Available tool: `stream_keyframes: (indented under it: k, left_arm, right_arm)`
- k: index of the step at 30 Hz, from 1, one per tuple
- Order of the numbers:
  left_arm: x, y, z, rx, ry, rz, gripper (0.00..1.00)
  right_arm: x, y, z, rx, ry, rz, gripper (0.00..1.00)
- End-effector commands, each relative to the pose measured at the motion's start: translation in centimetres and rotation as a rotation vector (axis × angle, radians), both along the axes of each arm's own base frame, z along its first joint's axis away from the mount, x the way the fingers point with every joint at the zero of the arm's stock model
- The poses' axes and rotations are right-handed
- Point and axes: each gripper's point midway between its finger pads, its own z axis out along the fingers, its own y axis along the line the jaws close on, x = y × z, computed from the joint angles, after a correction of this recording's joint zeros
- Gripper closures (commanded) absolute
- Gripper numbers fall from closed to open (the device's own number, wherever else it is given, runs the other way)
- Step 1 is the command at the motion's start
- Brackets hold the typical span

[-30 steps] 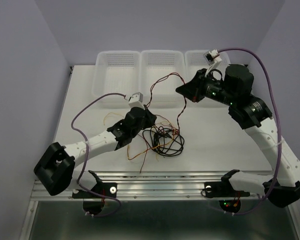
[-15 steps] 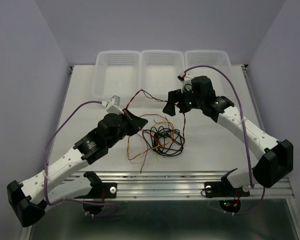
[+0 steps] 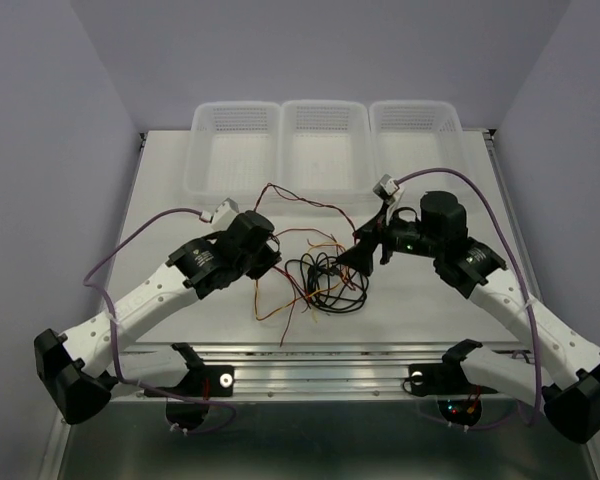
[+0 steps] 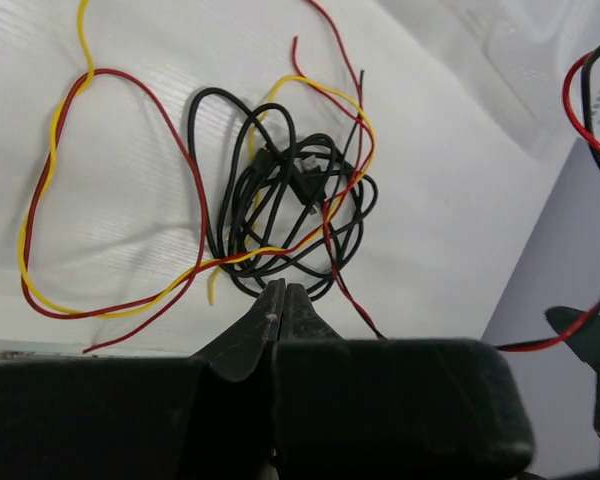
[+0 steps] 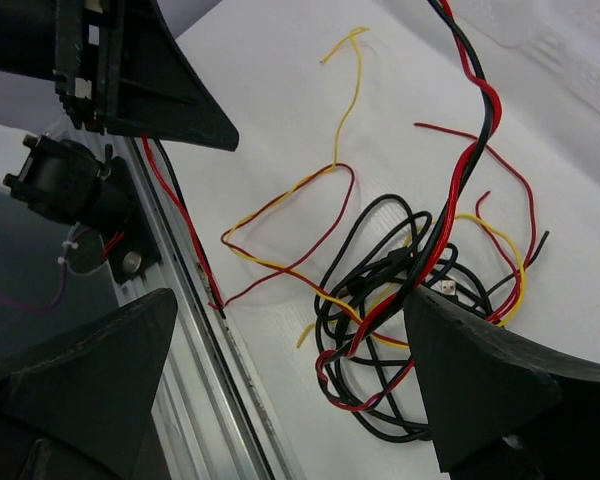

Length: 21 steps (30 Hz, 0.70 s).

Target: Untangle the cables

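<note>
The cables (image 3: 330,285) lie tangled mid-table: black loops (image 4: 305,178), a red-and-yellow pair (image 4: 52,150) and a red-and-black twisted cable (image 3: 300,198). My left gripper (image 3: 276,262) sits just left of the tangle with its jaws pressed together (image 4: 283,288). The red-and-black cable (image 4: 578,95) rises from beneath it; the pinch itself is hidden. My right gripper (image 3: 355,258) hovers at the tangle's right side, wide open (image 5: 290,295). The red-and-black cable (image 5: 462,170) drapes loosely past its right finger (image 5: 480,390).
Three white baskets (image 3: 235,135) (image 3: 325,135) (image 3: 415,130) line the back edge. A metal rail (image 3: 310,355) runs along the near edge, with a loose red wire end (image 5: 220,308) beside it. Thick purple arm cables (image 3: 130,240) arc beside both arms.
My right gripper opened, let go of the red-and-black cable and came down from near the baskets to the tangle. The cable's arch sank lower. My left gripper stayed shut near the tangle.
</note>
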Motion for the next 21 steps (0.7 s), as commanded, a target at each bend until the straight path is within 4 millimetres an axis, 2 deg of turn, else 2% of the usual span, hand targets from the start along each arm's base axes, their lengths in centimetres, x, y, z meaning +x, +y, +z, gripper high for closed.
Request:
stream_keyframes:
  k: [1, 2, 4, 5, 6, 7, 8, 9, 11, 13, 14, 15, 18, 19, 21]
  left_arm:
    - [-0.1, 0.6, -0.3, 0.040, 0.056, 0.054, 1.00]
    - [0.0, 0.5, -0.4, 0.044, 0.062, 0.054, 1.00]
    - [0.1, 0.4, -0.5, 0.043, 0.067, 0.056, 1.00]
    - [0.1, 0.3, -0.4, 0.040, 0.067, 0.059, 1.00]
    - [0.1, 0.3, -0.5, 0.040, 0.068, 0.060, 1.00]
    - [0.1, 0.4, -0.6, 0.040, 0.069, 0.063, 1.00]
    - [0.1, 0.5, -0.6, 0.038, 0.070, 0.072, 1.00]
    - [0.1, 0.5, -0.5, 0.038, 0.070, 0.074, 1.00]
    - [0.1, 0.6, -0.6, 0.041, 0.072, 0.082, 1.00]
    - [0.1, 0.8, -0.5, 0.039, 0.069, 0.090, 1.00]
    - [0.2, 0.8, -0.4, 0.037, 0.067, 0.092, 1.00]
    - [0.2, 0.8, -0.4, 0.034, 0.067, 0.096, 1.00]
    - [0.4, 0.7, -0.3, 0.036, 0.071, 0.099, 1.00]
    - [0.4, 0.7, -0.3, 0.036, 0.074, 0.099, 1.00]
    - [0.4, 0.5, -0.4, 0.032, 0.086, 0.102, 1.00]
  right_arm:
    - [1.5, -0.1, 3.7, 0.056, -0.167, -0.072, 0.00]
    - [1.9, -0.4, 4.2, 0.052, -0.182, -0.096, 0.00]
    - [4.2, -2.1, 5.3, 0.017, -0.198, -0.266, 0.00]
    - [6.9, -4.7, 6.1, -0.017, -0.188, -0.486, 0.00]
    - [6.9, -4.7, 4.9, -0.049, -0.151, -0.486, 0.00]
    - [8.9, -7.7, 6.3, -0.096, -0.187, -0.681, 0.00]
    - [9.4, -8.7, 6.3, -0.130, -0.179, -0.742, 0.00]
    - [10.0, -10.4, 5.3, -0.203, -0.157, -0.836, 0.00]
    - [10.2, -11.8, 5.4, -0.249, -0.154, -0.900, 0.00]
    - [10.0, -12.4, 4.7, -0.285, -0.144, -0.921, 0.00]
    - [9.8, -11.8, 4.8, -0.270, -0.147, -0.880, 0.00]
    - [8.7, -9.1, 5.5, -0.208, -0.163, -0.712, 0.00]
    - [5.2, -3.7, 5.7, -0.080, -0.172, -0.354, 0.00]
    - [2.0, -1.1, 5.9, -0.008, -0.147, -0.128, 0.00]
    - [-1.6, 1.3, 5.2, 0.052, -0.118, 0.113, 0.00]
